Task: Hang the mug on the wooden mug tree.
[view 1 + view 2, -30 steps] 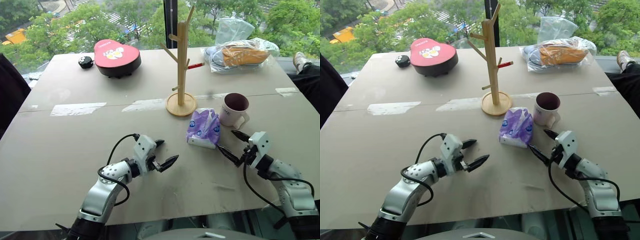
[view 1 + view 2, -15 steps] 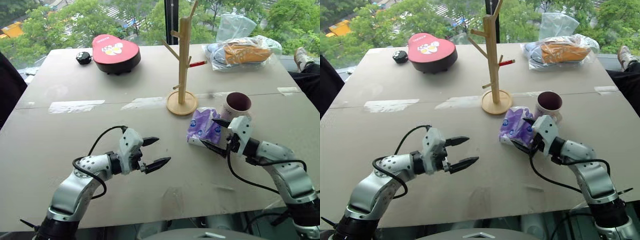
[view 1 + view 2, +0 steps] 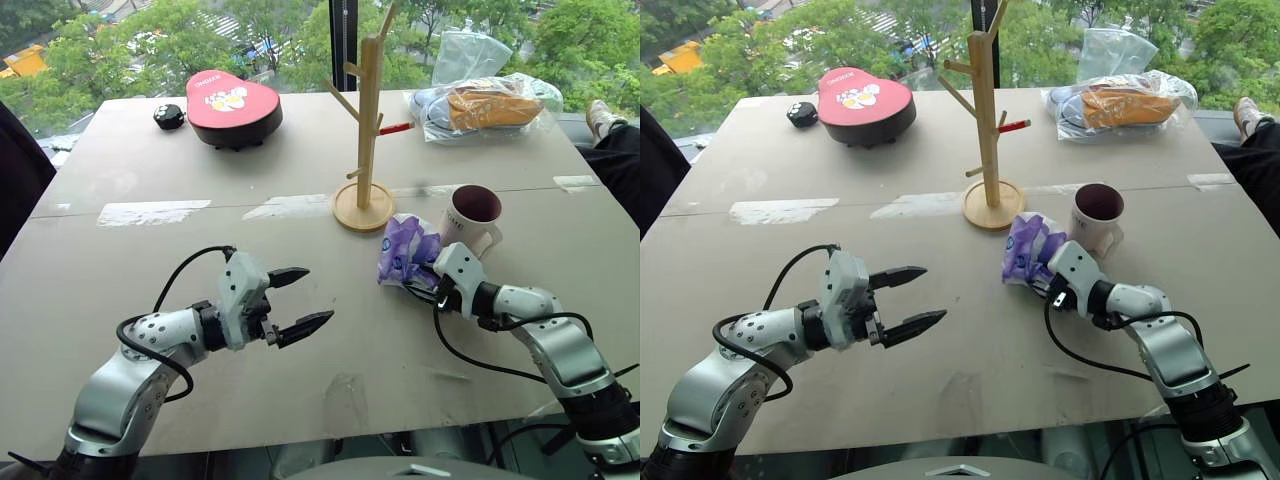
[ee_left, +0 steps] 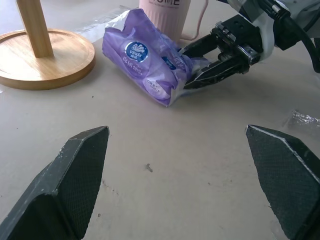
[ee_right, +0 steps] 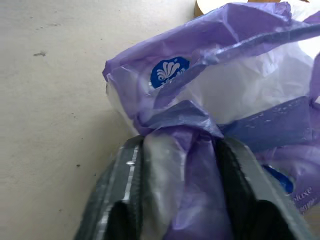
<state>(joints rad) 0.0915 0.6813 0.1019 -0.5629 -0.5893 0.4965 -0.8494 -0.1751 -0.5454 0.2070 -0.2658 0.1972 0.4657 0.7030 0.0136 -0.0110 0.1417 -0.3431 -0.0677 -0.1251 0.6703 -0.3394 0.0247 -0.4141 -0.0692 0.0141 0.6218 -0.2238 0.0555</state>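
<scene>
Our right gripper [image 4: 192,67] now has its jaws pinched onto the near end of the purple tissue pack [image 3: 405,252]; in the right wrist view the wrapper [image 5: 200,150] is bunched between both fingers. A second ago those jaws were open and already at the pack's near edge, so we've moved the arm a little leftward and closed during that second. Our left gripper [image 3: 290,301] hangs open over bare table, holding nothing; it's lifted a bit and drifted left, clear of the work area. The pack lies just beside the mug [image 3: 471,218], between us and it, and looks to be touching or nearly touching the mug's side. The mug stands upright on the table, untouched, handle toward our right, to the right of the tree [image 3: 365,120] and near its base, none of the pegs loaded. Our read: we're clearing the pack out of the way first, since it blocks a clean approach to the mug. Hanging itself hasn't started. Risk to watch: dragging the pack could nudge the mug or tip it, and a grip on loose wrapper only may slip.
</scene>
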